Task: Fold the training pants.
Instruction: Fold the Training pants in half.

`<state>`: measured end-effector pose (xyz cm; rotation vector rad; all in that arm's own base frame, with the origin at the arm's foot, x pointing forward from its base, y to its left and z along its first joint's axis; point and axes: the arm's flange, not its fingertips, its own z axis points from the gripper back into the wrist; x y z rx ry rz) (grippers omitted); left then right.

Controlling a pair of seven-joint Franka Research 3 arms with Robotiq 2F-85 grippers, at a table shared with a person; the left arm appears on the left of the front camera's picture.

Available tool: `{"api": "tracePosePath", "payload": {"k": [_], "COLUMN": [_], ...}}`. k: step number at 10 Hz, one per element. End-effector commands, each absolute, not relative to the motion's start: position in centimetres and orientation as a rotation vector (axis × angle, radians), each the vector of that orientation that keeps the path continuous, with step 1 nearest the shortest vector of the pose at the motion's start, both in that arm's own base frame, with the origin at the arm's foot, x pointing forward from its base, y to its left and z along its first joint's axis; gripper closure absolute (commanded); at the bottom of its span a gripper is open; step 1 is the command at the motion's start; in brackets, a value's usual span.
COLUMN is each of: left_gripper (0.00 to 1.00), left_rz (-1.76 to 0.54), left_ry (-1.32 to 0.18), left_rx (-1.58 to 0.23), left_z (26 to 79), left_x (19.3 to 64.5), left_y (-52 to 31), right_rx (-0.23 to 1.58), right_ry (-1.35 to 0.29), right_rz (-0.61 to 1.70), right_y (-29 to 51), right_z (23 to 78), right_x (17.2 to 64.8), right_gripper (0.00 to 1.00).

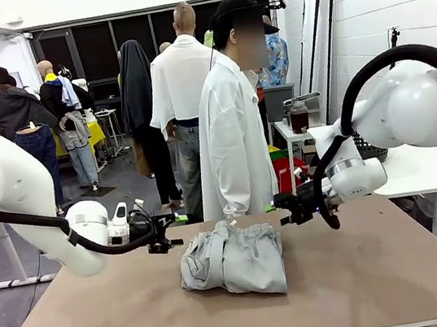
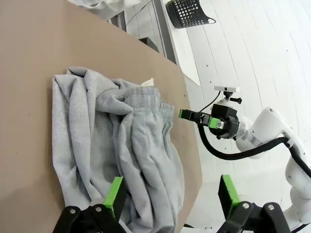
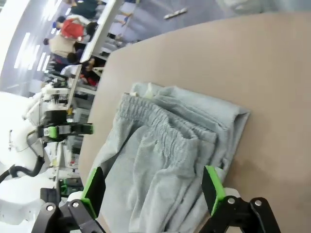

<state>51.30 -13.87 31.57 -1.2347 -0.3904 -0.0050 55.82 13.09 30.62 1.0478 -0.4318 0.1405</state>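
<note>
Nearest you, bare table (image 1: 144,323), nothing on the near half. Just past it, mid-table, the pants (image 1: 233,260) lie bundled into a compact grey stack, layers doubled over, waistband on top toward the far right corner. That's a folded shape, so I'd call the fold as good as done, though the edges look rumpled, not crisp.

Either side of the bundle, your grippers hang level with its far edge and clear of the cloth. Left gripper (image 1: 167,243) sits just left of the pants, fingers spread wide, nothing between them. Right gripper (image 1: 285,207) is just right, fingers wide too, empty. Both point inward at each other across the pants, which reads like a two-sided release.

Beyond the table's far edge, a person (image 1: 230,129) in white stands close, hands off the pants.
</note>
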Motion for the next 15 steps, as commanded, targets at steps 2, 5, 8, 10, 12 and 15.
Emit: {"api": "tracePosePath", "payload": {"k": [2,5,8,10,12,15], "left_gripper": [0.00,0.00,0.00,0.00,0.00,0.00], "left_rz": [-0.013,0.009,-0.014,-0.014,-0.014,-0.014], "left_ry": [-0.444,-0.442,-0.448,-0.448,-0.448,-0.448], "left_rx": [-1.171,-1.171,-1.183,-1.183,-1.183,-1.183], "left_z": [33.5,34.9,34.5,34.5,34.5,34.5], "left_x": [48.6,48.3,48.8,48.8,48.8,48.8], "left_y": [-13.7,-13.2,-13.2,-13.2,-13.2,-13.2], "right_rx": [0.862,0.840,0.857,0.857,0.857,0.857], "right_ry": [-0.427,-0.438,-0.478,-0.478,-0.478,-0.478], "right_rz": [0.108,0.160,0.141,0.141,0.141,0.141], "right_y": [12.4,13.3,12.2,12.2,12.2,12.2], "right_z": [34.6,36.2,36.1,36.1,36.1,36.1], "right_x": [54.8,54.8,55.5,55.5,55.5,55.5], "right_gripper": [0.00,0.00,0.00,0.00,0.00,0.00]}}
